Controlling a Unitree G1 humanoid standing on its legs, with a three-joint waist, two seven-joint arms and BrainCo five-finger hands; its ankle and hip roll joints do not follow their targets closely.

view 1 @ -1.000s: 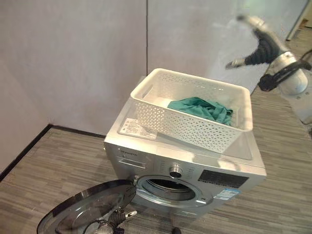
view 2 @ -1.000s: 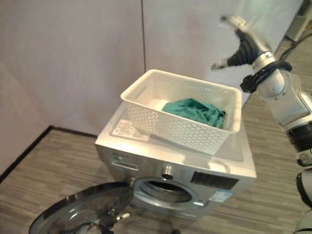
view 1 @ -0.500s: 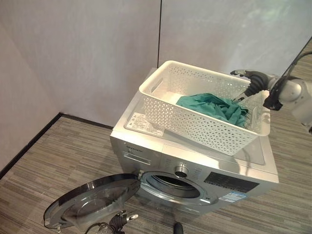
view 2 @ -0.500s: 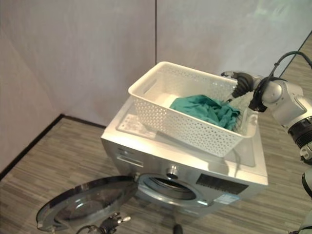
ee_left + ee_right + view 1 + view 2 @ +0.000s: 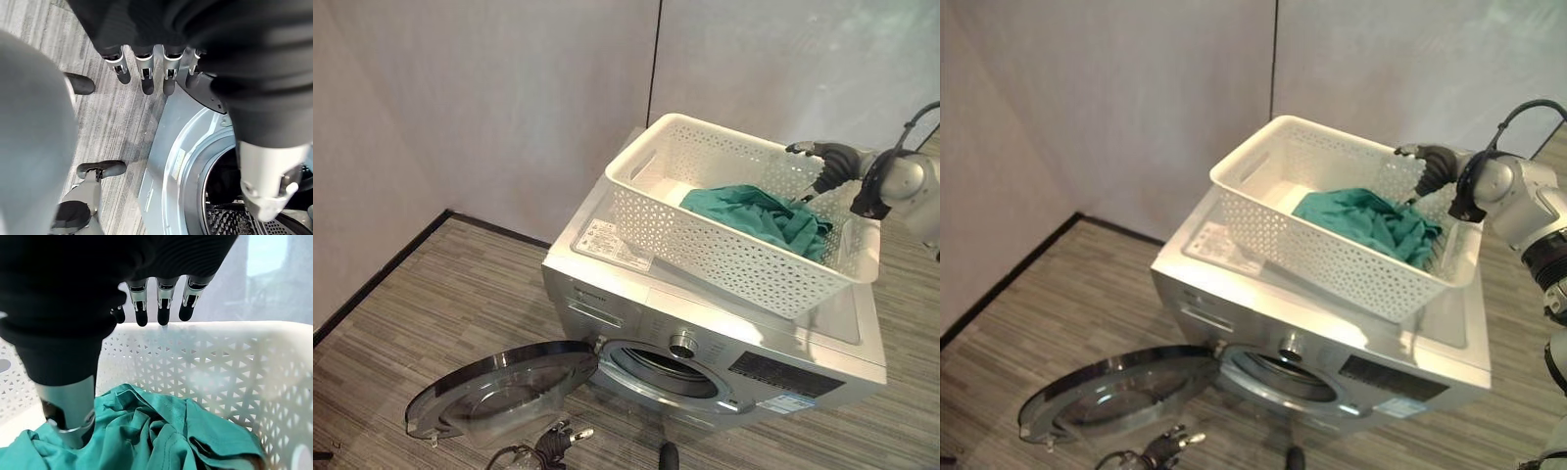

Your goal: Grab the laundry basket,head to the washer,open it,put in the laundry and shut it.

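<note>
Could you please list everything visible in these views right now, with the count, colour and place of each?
washing machine: one, silver, on the floor by the wall.
washer door: one, dark glass with black rim, swung open low at the front.
laundry basket: one, white, perforated, on top of the washing machine.
garment: one, teal, crumpled inside the laundry basket.
label: one, white, on the washer's top beside the basket.
right robot hand: fingers open, above the garment.
left robot hand: fingers straight, near the open drum.

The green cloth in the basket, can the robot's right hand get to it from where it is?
Probably yes. The right hand hangs open inside the white basket, fingers spread right above the green cloth, its thumb low against the folds. The basket has no lid and nothing lies between them.
</note>
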